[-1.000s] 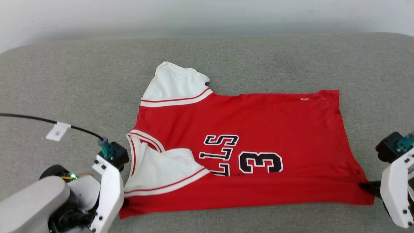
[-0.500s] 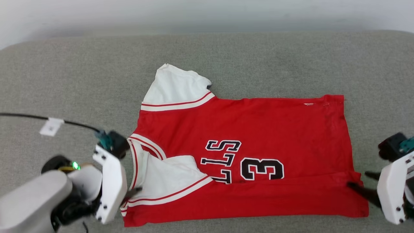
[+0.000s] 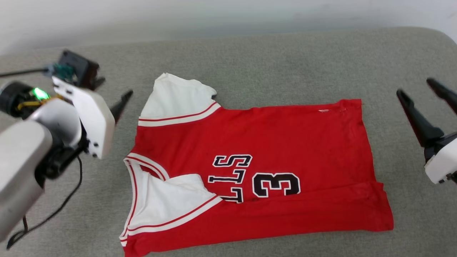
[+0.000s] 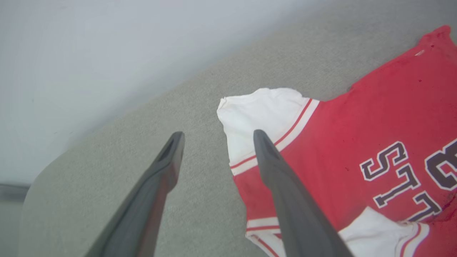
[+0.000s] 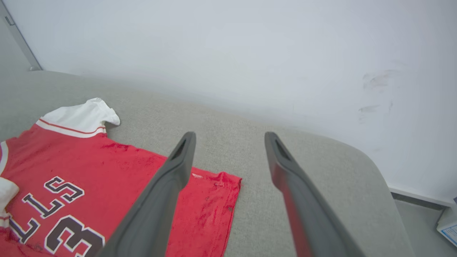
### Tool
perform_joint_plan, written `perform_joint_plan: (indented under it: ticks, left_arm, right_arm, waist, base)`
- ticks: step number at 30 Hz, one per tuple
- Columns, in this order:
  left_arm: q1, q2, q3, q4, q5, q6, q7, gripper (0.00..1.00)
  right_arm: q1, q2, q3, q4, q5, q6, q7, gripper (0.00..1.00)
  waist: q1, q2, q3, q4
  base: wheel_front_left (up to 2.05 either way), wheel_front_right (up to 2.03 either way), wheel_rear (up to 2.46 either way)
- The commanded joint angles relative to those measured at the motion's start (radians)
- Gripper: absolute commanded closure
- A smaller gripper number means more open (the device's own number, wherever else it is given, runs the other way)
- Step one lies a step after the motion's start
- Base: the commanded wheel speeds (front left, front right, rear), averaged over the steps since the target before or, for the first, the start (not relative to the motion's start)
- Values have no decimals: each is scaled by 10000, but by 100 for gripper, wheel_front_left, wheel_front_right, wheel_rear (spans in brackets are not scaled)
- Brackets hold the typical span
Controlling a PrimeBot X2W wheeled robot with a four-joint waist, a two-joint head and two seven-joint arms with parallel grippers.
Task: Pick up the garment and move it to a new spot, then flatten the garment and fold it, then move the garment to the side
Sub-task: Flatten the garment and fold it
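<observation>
Red "BULLS 23" garment (image 3: 250, 150) lies front up in the middle of the grey padded surface (image 3: 285, 64), collar toward 9 o'clock and hem toward 3 o'clock. Its 6 o'clock edge is turned up in a long folded band (image 3: 285, 214) that covers the foot of the lettering (image 3: 257, 178). The near sleeve (image 3: 167, 200) is tucked in over the chest, while the far sleeve (image 3: 175, 96) juts out at 11 o'clock.

The left gripper (image 4: 218, 135) hangs at 10 o'clock of the shirt, fingers spread apart and holding nothing, aimed just beside the far sleeve. The right gripper (image 3: 415, 87), likewise spread and empty, hangs at 2 o'clock, near the far hem corner (image 3: 351, 105).

The likely next step is a fold of the 12 o'clock edge, and the danger lies in the two pinches. A left-hand grab that takes only the white sleeve would probably lift the sleeve and leave the red shoulder behind, making a crooked crease. A shallow bite at the hem corner could catch one layer alone, so the back stays down and the cloth bunches. If one arm travels faster than the other, the shirt may skew or drag, spoiling the band at 6 o'clock. Fingers lowered too hard could snag the soft cover. The loose black cable (image 3: 53, 210) at 8 o'clock might trail across the collar as the left arm swings.
</observation>
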Motion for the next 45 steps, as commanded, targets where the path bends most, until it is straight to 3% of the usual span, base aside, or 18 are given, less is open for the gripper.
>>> perform_joint_plan:
  ticks: [1,8,13,14,16,17,19,25,29,37,38,39,45]
  left_arm:
    - [-331,-172,152,244,74,55,-198,0]
    - [-1652,-704,555,1363,132,-73,-178,0]
    - [-2566,-901,592,1913,-70,-353,643,0]
    - [-2984,-992,601,2134,-248,-452,1263,0]
    - [-3213,-1000,601,2238,-344,-510,1624,0]
    - [-3651,-1068,522,2447,-505,-638,2408,0]
    - [-3892,-1075,483,2503,-533,-676,2756,0]
    - [-5005,-883,-244,2821,-281,-1046,5241,0]
    - [-5377,-809,-617,3044,-126,-938,6451,0]
    - [-5142,-804,-1151,3338,12,-1133,7078,0]
    - [-5104,-790,-1221,3340,2,-1180,7151,29]
    - [-5074,-798,-1226,3346,-78,-1230,7176,100]
    - [-5056,-852,-1054,3176,-211,-1336,6832,100]
  right_arm:
    - [146,455,-424,-275,-467,-8,-421,0]
    - [1102,2368,-1683,-1967,-2337,-8,-1763,0]
    - [1618,3137,-1926,-2695,-2857,-8,-2038,0]
    - [1782,3440,-1961,-3004,-3004,-8,-2261,0]
    - [1858,3531,-1958,-3115,-3083,-8,-2320,0]
    - [1890,3761,-1967,-3287,-3193,-8,-2481,0]
    - [1843,3825,-1966,-3348,-3237,-8,-2503,0]
    - [1557,4112,-1682,-3460,-3342,-8,-2612,0]
    - [1368,4260,-1539,-3206,-3359,-8,-2774,0]
    - [1026,4348,-1208,-2493,-3262,-8,-3194,0]
    - [1001,4333,-1214,-2421,-3245,-8,-3234,0]
    - [992,4312,-1217,-2346,-3228,-8,-3276,0]
    - [783,4080,-1410,-2033,-3208,-8,-3364,0]
  waist:
    - [0,-1,222,-189]
    - [0,-1,999,-585]
    - [0,-1,1563,-817]
    - [0,-1,1838,-950]
    - [0,-1,1996,-1032]
    - [0,-1,2263,-1168]
    - [0,-1,2407,-1235]
    - [0,-1,3239,-1622]
    - [0,-1,3739,-1821]
    - [0,-1,4275,-2026]
    - [0,-1,4278,-2021]
    - [0,-1,4268,-2012]
    - [0,-1,3899,-1799]
  base:
    - [0,0,0]
    - [0,0,0]
    - [0,0,0]
    - [0,0,0]
    - [0,0,0]
    - [0,0,0]
    - [0,0,0]
    - [0,0,0]
    - [0,0,0]
    - [0,0,0]
    - [0,0,0]
    - [0,0,0]
    - [0,0,0]
